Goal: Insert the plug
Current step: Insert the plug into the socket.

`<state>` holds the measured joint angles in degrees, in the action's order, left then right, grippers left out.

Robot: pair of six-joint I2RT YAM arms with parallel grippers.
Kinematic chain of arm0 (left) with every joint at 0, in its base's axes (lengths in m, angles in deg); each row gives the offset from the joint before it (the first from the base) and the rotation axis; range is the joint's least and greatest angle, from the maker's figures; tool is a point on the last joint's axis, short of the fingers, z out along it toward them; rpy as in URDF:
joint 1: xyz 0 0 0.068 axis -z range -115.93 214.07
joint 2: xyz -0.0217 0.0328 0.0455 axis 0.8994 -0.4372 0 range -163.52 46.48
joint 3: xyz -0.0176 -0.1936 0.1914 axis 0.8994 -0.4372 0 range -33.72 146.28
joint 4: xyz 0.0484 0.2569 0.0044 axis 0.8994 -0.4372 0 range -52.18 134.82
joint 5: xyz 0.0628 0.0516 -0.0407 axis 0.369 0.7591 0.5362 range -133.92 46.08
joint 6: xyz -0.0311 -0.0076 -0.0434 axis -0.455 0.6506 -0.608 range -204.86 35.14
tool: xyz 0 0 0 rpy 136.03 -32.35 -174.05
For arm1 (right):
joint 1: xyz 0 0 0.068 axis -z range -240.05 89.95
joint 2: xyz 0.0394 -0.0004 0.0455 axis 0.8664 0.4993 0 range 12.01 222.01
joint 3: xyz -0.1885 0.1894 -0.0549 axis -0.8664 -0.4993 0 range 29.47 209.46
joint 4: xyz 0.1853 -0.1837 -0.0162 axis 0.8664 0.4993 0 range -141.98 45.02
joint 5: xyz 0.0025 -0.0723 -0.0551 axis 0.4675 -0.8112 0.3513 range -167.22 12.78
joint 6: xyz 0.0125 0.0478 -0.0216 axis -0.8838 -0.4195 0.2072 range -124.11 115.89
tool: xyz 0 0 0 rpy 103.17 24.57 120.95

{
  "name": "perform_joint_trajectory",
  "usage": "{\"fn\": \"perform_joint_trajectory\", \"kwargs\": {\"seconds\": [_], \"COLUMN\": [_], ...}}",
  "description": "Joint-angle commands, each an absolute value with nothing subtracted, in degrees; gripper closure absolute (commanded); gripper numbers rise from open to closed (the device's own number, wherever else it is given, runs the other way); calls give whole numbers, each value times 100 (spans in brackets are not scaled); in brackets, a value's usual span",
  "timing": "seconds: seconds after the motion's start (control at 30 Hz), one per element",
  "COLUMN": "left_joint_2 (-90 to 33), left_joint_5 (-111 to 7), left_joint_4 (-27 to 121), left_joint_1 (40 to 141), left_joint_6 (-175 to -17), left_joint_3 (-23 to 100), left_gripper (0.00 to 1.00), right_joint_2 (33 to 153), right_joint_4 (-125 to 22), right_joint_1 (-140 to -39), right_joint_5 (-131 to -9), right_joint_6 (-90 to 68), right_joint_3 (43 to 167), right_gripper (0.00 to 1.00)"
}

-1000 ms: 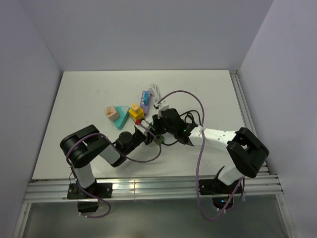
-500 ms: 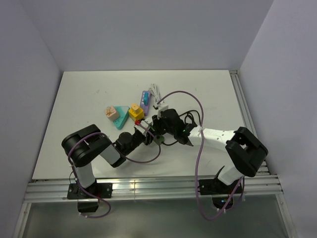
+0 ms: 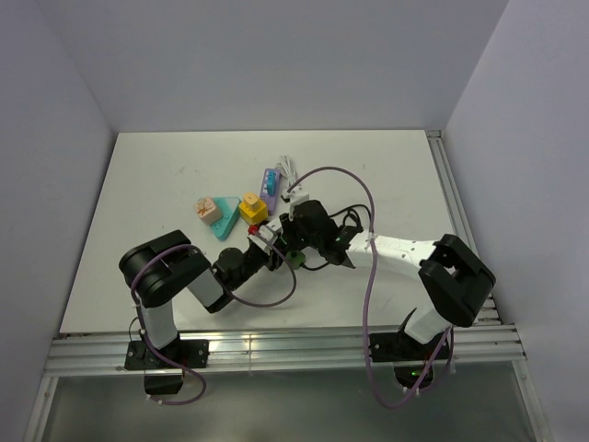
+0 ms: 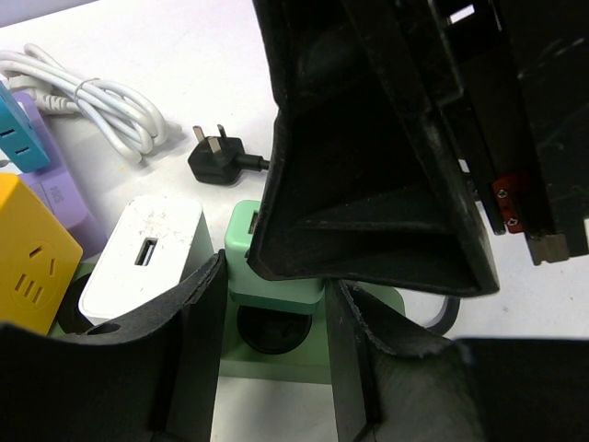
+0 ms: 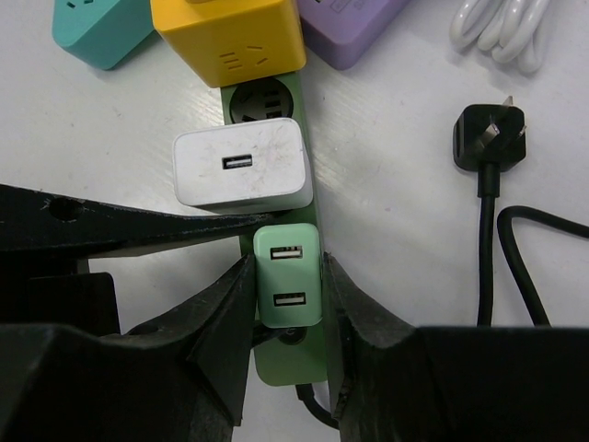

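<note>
Fingers: right gripper (image 5: 287,267) narrowed onto green plug (image 5: 287,295), left gripper (image 4: 276,276) hugging its other two sides | plug: on green power strip (image 5: 294,364), 6 o'clock of white charger (image 5: 241,166) | step: seating, seemingly unfinished, socket hole still showing | next: press straight down, strip steady

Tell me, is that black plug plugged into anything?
No, unplugged. The black plug lies loose on the table, prongs bare, away from the green strip.

Prongs of green plug (image 5: 287,276) unseen
</note>
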<state>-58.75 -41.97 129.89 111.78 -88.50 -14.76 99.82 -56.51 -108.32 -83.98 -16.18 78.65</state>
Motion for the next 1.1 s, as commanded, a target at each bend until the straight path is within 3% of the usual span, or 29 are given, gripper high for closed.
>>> {"fn": "perform_joint_trajectory", "kwargs": {"seconds": [0.0,0.2,0.27,0.37,0.47,0.63,1.07], "left_joint_2": [-6180,-6215,-6250,-6268,-6286,-6312,-6382], "left_joint_5": [-3865,-3900,-3900,-3891,-3883,-3865,-3935], "left_joint_4": [14932,14905,14949,14949,14967,15055,15134], "left_joint_1": [11057,11057,11057,11057,11057,11066,11057], "left_joint_6": [-8899,-8908,-8899,-8899,-8890,-8890,-8916], "left_joint_3": [-1606,-1588,-1597,-1597,-1606,-1685,-1781], "left_gripper": [100,100,100,100,100,100,99], "right_joint_2": [9604,9454,9410,9314,9173,9173,9401], "right_joint_4": [-5919,-5962,-5971,-5998,-6050,-5919,-6112], "right_joint_1": [-11076,-11076,-11076,-11076,-11067,-11059,-11032], "right_joint_5": [-8143,-8170,-8196,-8336,-8380,-8468,-8697], "right_joint_6": [-1931,-1922,-1940,-2010,-2036,-2072,-2318], "right_joint_3": [8387,8317,8299,8238,8141,8106,7473], "right_gripper": [61,46,45,53,77,100,100]}}
